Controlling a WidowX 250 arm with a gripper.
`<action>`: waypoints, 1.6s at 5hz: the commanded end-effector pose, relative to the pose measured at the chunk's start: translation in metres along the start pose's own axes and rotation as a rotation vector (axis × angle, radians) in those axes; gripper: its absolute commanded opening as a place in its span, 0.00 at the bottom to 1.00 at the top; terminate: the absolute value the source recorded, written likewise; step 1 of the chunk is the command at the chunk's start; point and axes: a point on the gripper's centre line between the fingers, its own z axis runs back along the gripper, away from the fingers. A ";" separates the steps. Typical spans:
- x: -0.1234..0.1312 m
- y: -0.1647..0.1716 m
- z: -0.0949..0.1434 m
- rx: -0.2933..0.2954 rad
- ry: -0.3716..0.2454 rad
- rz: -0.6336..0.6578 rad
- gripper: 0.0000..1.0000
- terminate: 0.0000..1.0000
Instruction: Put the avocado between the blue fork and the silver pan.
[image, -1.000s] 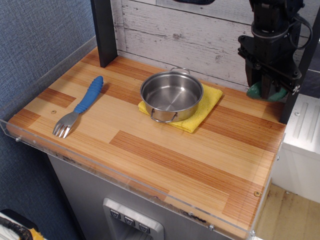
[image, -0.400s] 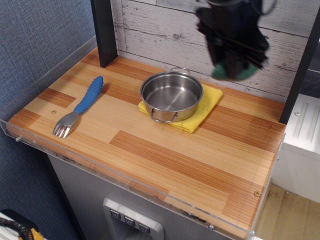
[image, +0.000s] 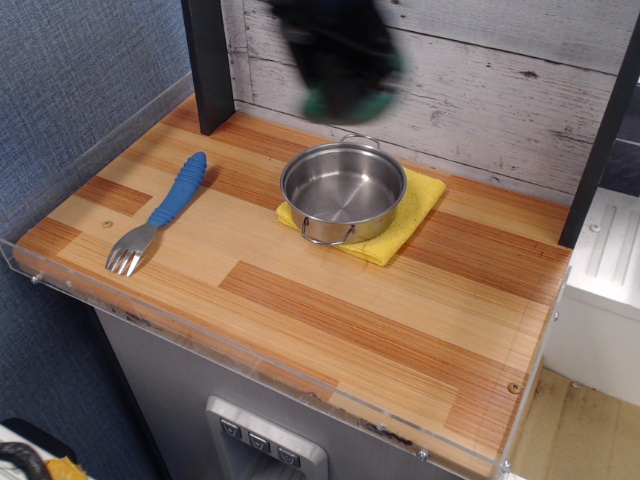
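My gripper (image: 342, 98) is a dark, motion-blurred shape high above the table's back, just behind the silver pan (image: 343, 191). It is shut on the avocado (image: 350, 104), of which only a blurred green edge shows under the fingers. The silver pan is empty and stands on a yellow cloth (image: 405, 223) at the table's middle back. The blue fork (image: 160, 213) lies on the left of the wooden table (image: 380, 320), handle to the back and tines to the front. Bare wood lies between fork and pan.
A black post (image: 208, 62) stands at the back left, and a white plank wall (image: 500, 90) runs along the back. A clear plastic rim (image: 250, 355) edges the table's front and left. A white surface (image: 605, 260) lies to the right.
My gripper, still holding the avocado, has swept leftward from the back right corner to above the back of the pan. Pan, cloth and fork have not moved.
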 end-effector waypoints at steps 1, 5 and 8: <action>-0.024 0.065 -0.004 -0.027 -0.012 0.002 0.00 0.00; -0.039 0.093 -0.060 -0.156 0.284 0.039 0.00 0.00; -0.053 0.088 -0.080 -0.075 0.354 0.109 0.00 0.00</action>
